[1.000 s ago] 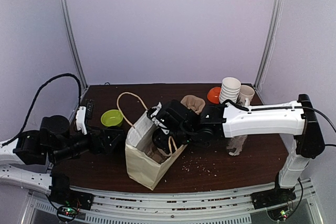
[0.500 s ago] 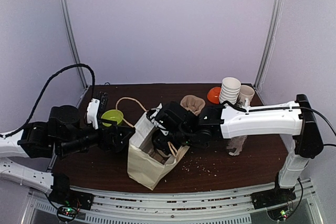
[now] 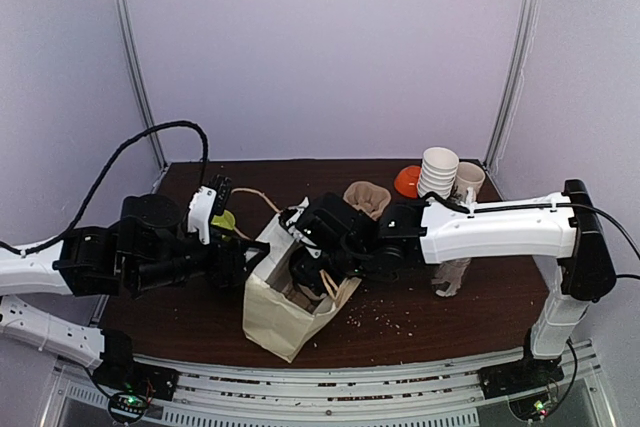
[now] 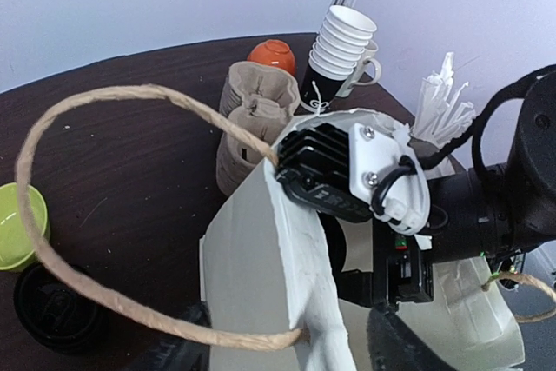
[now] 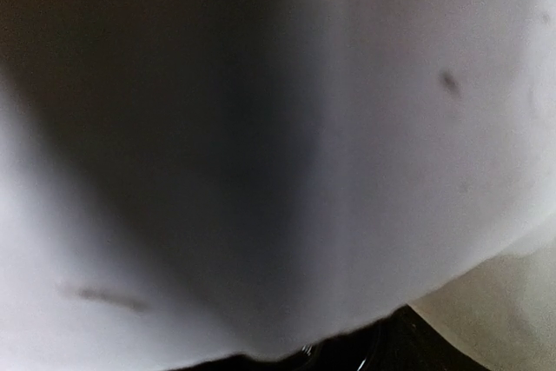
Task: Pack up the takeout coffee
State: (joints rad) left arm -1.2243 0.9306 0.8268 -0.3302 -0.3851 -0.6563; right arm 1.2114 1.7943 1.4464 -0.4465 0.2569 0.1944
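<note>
- the paper bag (image 3: 280, 312) stands at a tilt on the dark table (image 3: 460, 322), its mouth open towards the right arm.
- the right gripper (image 3: 312, 269) is sunk into the bag's mouth. its fingertips are hidden there, so i cannot tell whether the jaws are apart or clamped.
- the takeout coffee (image 5: 304, 128) shows as a dark rounded shape in the top and left wrist views. in the right wrist view the bag's blurred white paper fills nearly the whole picture, with a black edge at the bottom and a corner of cream bag paper beside it. the coffee sits right at that gripper, inside the bag's mouth, but whether it is held cannot be told.
- the left gripper (image 3: 252, 261) is at the bag's left side. its dark fingers (image 4: 178, 355) stand either side of the bag's folded wall. whether they press on the paper i cannot tell.
- a rope handle (image 4: 52, 128) loops out from that wall.
- behind the bag are a green bowl (image 4: 16, 223), a black lid stack (image 4: 52, 306), a pulp cup carrier (image 4: 252, 119), an orange bowl (image 4: 272, 54) and a stack of white cups (image 4: 340, 45).
</note>
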